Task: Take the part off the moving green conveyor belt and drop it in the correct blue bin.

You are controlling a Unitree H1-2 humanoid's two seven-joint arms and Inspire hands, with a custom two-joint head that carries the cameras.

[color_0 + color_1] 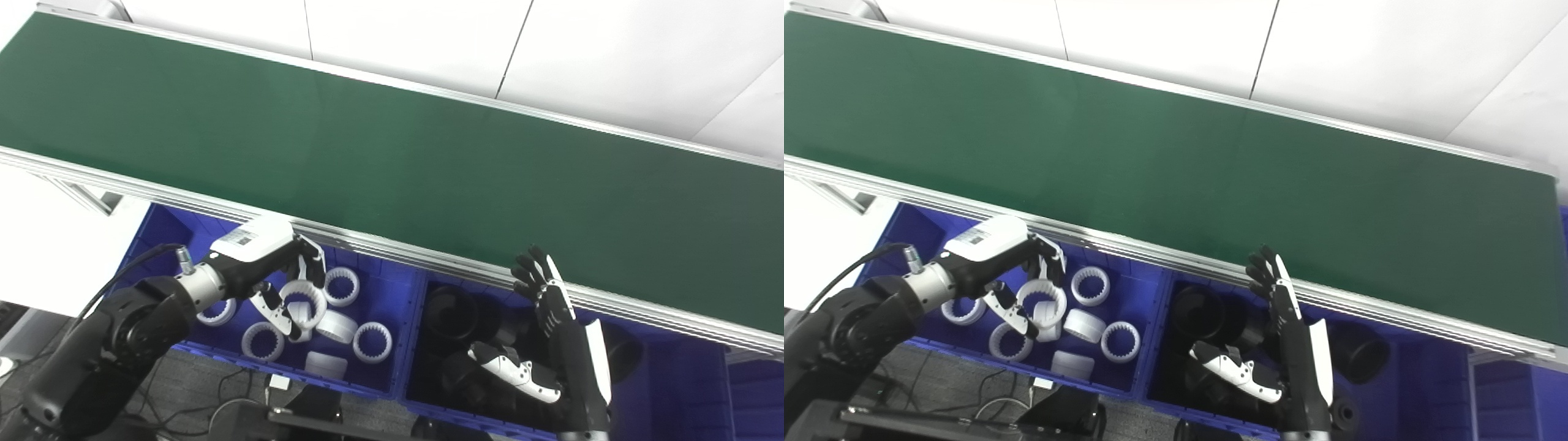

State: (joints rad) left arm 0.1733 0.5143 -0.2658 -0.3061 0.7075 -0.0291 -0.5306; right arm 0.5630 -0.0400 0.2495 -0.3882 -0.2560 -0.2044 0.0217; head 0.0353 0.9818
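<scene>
The green conveyor belt [392, 159] runs across the view and carries no part. My left hand [288, 275] hangs over the left blue bin [392, 288], its fingers and thumb closed around a white toothed ring [304, 293] held just above the bin's contents. Several more white rings [372, 341] lie in that bin. My right hand [554, 318] is open and empty, fingers stretched up toward the belt's near rail, above the right blue bin [674, 392]. That bin holds black round parts [450, 312].
The belt's aluminium near rail [429, 257] overhangs the back of both bins. A further blue bin [753, 392] shows at the far right. A white surface [49, 245] lies to the left. Cables [233, 410] run on the floor below the bins.
</scene>
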